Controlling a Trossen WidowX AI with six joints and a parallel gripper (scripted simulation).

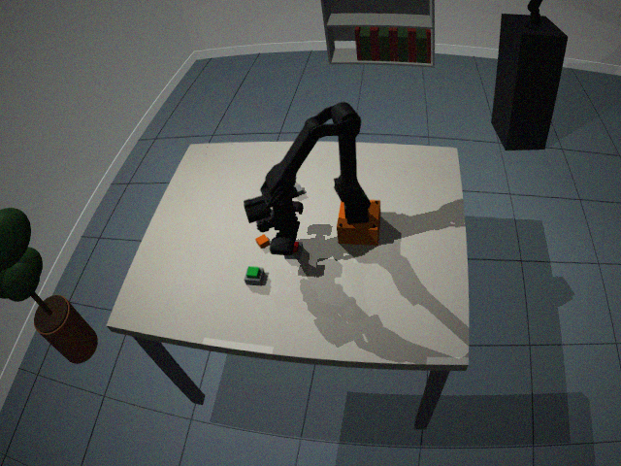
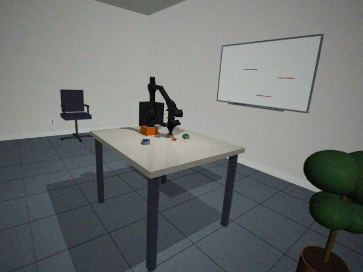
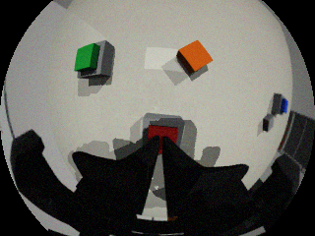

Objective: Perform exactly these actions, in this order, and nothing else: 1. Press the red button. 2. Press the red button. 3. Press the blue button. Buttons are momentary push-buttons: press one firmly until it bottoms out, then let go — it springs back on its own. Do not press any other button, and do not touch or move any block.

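Observation:
The red button [image 1: 296, 247] [image 3: 162, 131] sits in a grey housing, partly hidden by my gripper. My gripper [image 2: 170, 132] [image 3: 160, 140] is shut and empty and points down, its fingertips at the red cap. I cannot tell whether they touch it or how far the cap is pressed. The blue button [image 2: 145, 140] [image 3: 284, 105] stands at the right edge of the wrist view; the arm hides it in the top view. The green button [image 1: 253, 272] [image 2: 185, 135] [image 3: 87, 57] stands at the upper left in the wrist view.
An orange block [image 1: 262, 241] [image 2: 174, 139] [image 3: 195, 55] lies near the red button. A small grey block [image 1: 300, 189] [image 3: 267, 123] lies beside the blue button. The arm's orange base [image 1: 358, 233] [image 2: 148, 130] stands on the table [image 1: 200, 306] [image 2: 199, 149].

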